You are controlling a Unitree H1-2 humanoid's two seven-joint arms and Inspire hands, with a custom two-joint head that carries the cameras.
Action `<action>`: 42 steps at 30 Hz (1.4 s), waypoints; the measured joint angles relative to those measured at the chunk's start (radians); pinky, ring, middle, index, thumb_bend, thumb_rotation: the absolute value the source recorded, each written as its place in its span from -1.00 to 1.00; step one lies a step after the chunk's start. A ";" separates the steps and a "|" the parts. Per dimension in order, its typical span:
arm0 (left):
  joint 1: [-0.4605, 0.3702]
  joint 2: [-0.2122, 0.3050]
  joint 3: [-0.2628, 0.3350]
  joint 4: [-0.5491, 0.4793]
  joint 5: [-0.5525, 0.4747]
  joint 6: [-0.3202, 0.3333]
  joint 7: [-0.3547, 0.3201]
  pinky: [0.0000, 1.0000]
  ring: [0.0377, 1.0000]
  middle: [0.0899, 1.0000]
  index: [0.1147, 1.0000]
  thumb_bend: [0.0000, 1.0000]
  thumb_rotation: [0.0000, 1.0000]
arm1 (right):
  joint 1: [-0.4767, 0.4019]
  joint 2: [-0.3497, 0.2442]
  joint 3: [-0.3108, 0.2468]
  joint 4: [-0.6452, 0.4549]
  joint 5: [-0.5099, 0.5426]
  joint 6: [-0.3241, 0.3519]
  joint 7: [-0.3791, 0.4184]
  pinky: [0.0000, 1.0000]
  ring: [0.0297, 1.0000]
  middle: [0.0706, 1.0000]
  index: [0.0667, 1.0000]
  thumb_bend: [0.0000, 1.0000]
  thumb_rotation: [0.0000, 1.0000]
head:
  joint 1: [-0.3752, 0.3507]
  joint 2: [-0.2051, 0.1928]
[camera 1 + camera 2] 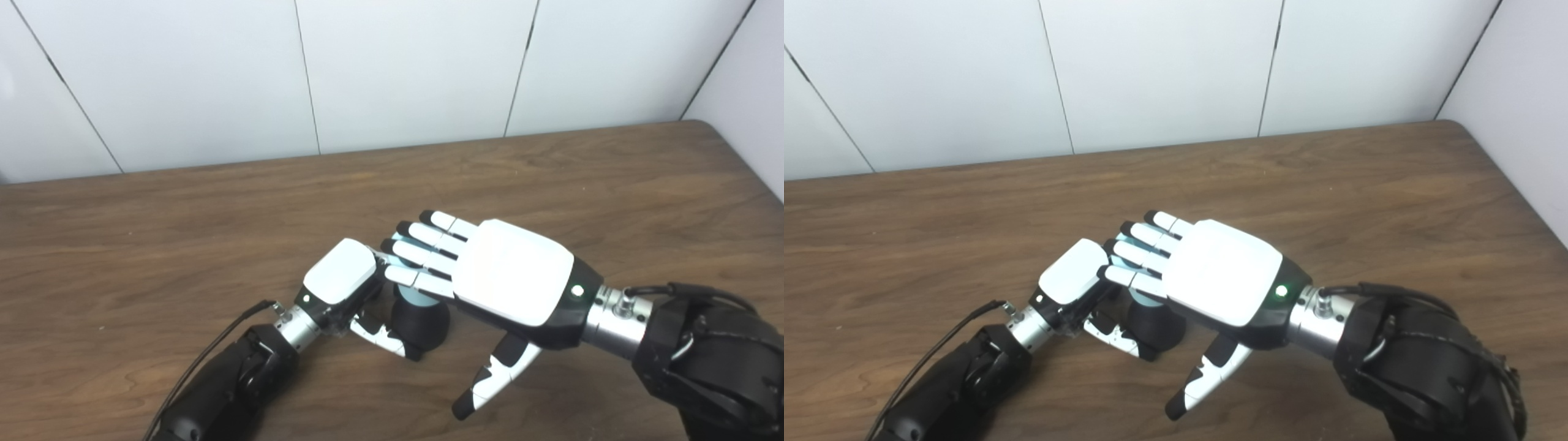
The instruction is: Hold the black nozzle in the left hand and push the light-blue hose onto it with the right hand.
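Note:
The black nozzle (424, 323) stands upright on the wooden table (184, 214), near its middle. A short light-blue hose (411, 297) sits on top of the nozzle. My left hand (340, 278) is shut on the nozzle from the left, its thumb curled round the front of the base. My right hand (508, 269) lies flat, palm down, with its straight fingers (422, 254) resting across the top of the hose and hiding most of it. Its thumb (490, 380) hangs down, apart from the nozzle. In the right eye view the hose (1145, 298) shows as a thin blue band.
White wall panels (398, 67) rise behind the table's far edge. A side wall (753, 92) stands close at the right, by the table's rounded corner. A black cable (220, 343) runs along my left forearm.

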 measured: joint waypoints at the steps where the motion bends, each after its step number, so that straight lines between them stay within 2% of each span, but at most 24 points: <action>1: 0.000 0.000 0.000 0.000 0.000 0.000 0.000 -0.72 -0.65 -0.16 -0.16 0.05 -1.00 | 0.003 0.000 0.001 0.004 -0.007 -0.002 -0.009 0.94 1.00 1.00 0.91 0.74 0.82 | 0.000 -0.003; 2: 0.000 0.000 0.000 0.000 0.000 0.000 0.000 -0.70 -0.62 -0.15 -0.16 0.05 -1.00 | 0.008 0.000 0.003 0.011 -0.015 -0.004 -0.021 0.94 1.00 1.00 0.92 0.73 0.81 | 0.000 -0.003; 3: 0.000 0.000 0.000 0.000 0.000 0.000 -0.001 -0.68 -0.60 -0.24 -0.11 0.04 -1.00 | 0.012 0.000 0.004 0.015 -0.019 -0.006 -0.032 0.95 1.00 1.00 0.93 0.72 0.82 | 0.002 -0.003; 6: 0.001 0.000 0.001 -0.002 0.000 0.000 -0.001 -0.69 -0.63 -0.17 -0.16 0.05 -1.00 | 0.029 0.000 0.004 0.024 -0.034 -0.020 -0.066 0.97 1.00 1.00 0.95 0.71 0.82 | 0.003 -0.006; 9: 0.003 0.002 0.002 -0.005 0.000 0.000 -0.002 -0.65 -0.58 -0.15 -0.16 0.05 -1.00 | 0.057 0.000 0.004 0.049 -0.052 -0.030 -0.089 0.99 1.00 1.00 0.97 0.71 0.82 | 0.005 -0.005; 16: 0.004 0.004 0.002 -0.008 0.000 -0.002 -0.002 -0.69 -0.63 -0.16 -0.16 0.05 -1.00 | 0.089 0.001 0.003 0.065 -0.058 -0.034 -0.162 0.98 1.00 1.00 0.96 0.69 0.84 | 0.005 -0.005; 18: 0.004 0.004 0.002 -0.008 0.000 -0.002 -0.002 -0.65 -0.55 -0.27 -0.10 0.03 -1.00 | 0.095 0.001 0.004 0.066 -0.062 -0.034 -0.170 1.00 1.00 1.00 0.97 0.69 0.82 | 0.006 -0.008; 20: 0.004 0.004 0.003 -0.007 0.000 -0.002 -0.001 -0.69 -0.63 -0.18 -0.15 0.05 -1.00 | 0.099 0.001 0.004 0.066 -0.071 -0.034 -0.177 1.00 1.00 1.00 0.97 0.68 0.80 | 0.008 -0.011; 24: 0.004 0.003 0.003 -0.007 0.000 -0.002 -0.002 -0.75 -0.71 -0.16 -0.16 0.05 -1.00 | 0.101 0.001 0.007 0.066 -0.077 -0.036 -0.183 0.96 1.00 1.00 0.94 0.67 0.74 | 0.012 -0.015; 30: 0.004 0.001 0.005 -0.006 -0.001 0.001 -0.005 -0.75 -0.71 -0.16 -0.16 0.05 -1.00 | 0.127 0.001 0.009 0.069 -0.105 -0.060 -0.235 1.00 1.00 1.00 0.91 0.57 0.67 | 0.017 -0.023; 35: 0.006 -0.002 0.014 -0.005 -0.004 0.005 -0.016 -0.76 -0.73 -0.16 -0.16 0.05 -1.00 | 0.147 0.001 0.009 0.088 -0.122 -0.082 -0.297 1.00 1.00 1.00 0.88 0.51 0.69 | 0.021 -0.037; 39: 0.009 -0.010 0.030 -0.002 -0.032 0.006 -0.044 -0.77 -0.74 -0.16 -0.16 0.05 -1.00 | 0.165 0.001 0.010 0.091 -0.149 -0.103 -0.331 1.00 1.00 0.95 0.83 0.56 0.64 | 0.023 -0.041; 42: 0.012 -0.017 0.043 0.001 -0.052 0.006 -0.062 -0.77 -0.75 -0.16 -0.16 0.05 -1.00 | 0.178 0.004 0.010 0.091 -0.166 -0.108 -0.355 0.99 1.00 0.97 0.86 0.59 0.59 | 0.023 -0.044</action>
